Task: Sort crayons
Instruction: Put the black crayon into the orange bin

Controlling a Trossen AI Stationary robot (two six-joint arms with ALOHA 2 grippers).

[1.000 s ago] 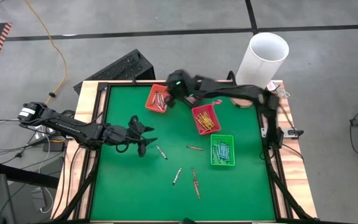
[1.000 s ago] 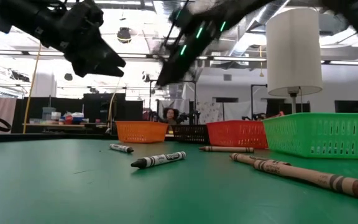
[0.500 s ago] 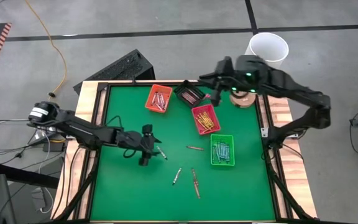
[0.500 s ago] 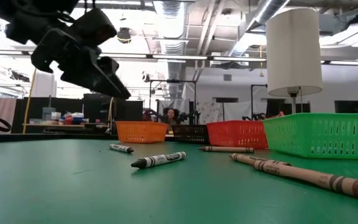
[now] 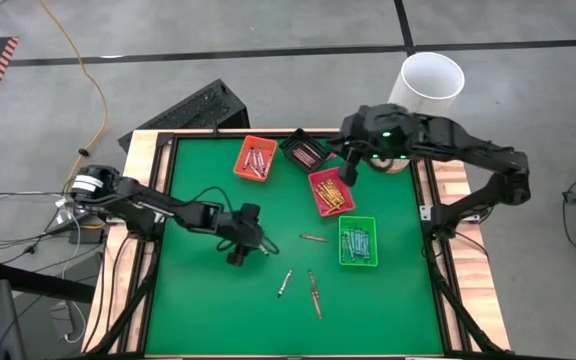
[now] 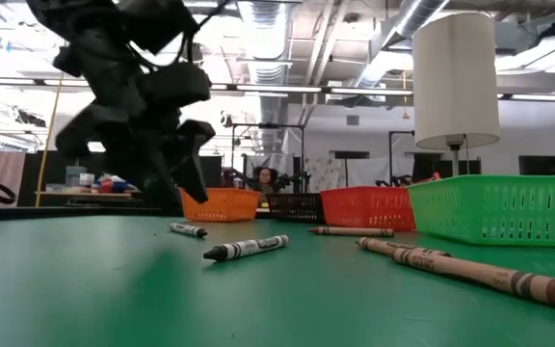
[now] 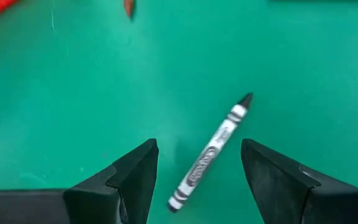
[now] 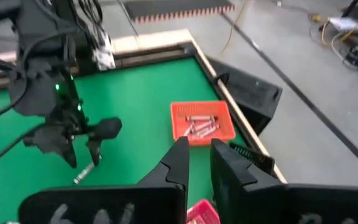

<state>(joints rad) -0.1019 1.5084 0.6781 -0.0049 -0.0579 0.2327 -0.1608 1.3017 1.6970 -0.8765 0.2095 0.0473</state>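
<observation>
Looking down past your left pincer (image 7: 196, 171), you see a grey crayon (image 7: 211, 153) with a white-and-grey paper wrapper and a dark pointed tip lying flat on the green table (image 5: 208, 300). Its long axis runs on a diagonal between the two dark fingers (image 7: 132, 180), which stand wide apart on either side of it and do not touch it; the tip points away from the wrist. In the high view that pincer (image 5: 245, 238) hangs low over the table's middle-left, with the same crayon (image 5: 260, 245) at its fingertips.

Your other loose crayons lie to the right of it: a brown-red one (image 5: 314, 238) lying nearly crosswise beside the green tray (image 5: 357, 264), a grey one (image 5: 284, 283) on a slant, and a brown pair (image 5: 314, 294) lying roughly lengthwise toward the table's near edge. From table height, the black-tipped grey crayon (image 6: 246, 248) lies with a shorter one (image 6: 188, 229) behind it, and a long brown one (image 6: 465, 269) nearest, at the right.

Sorted sticks fill the orange tray (image 5: 255, 158), the dark tray (image 5: 304, 150), the red tray (image 5: 330, 192) and the green one.

Your right pincer (image 5: 351, 168) hovers above the far end of the red tray, its fingers (image 8: 180, 163) nearly together with only a narrow gap, holding nothing.
</observation>
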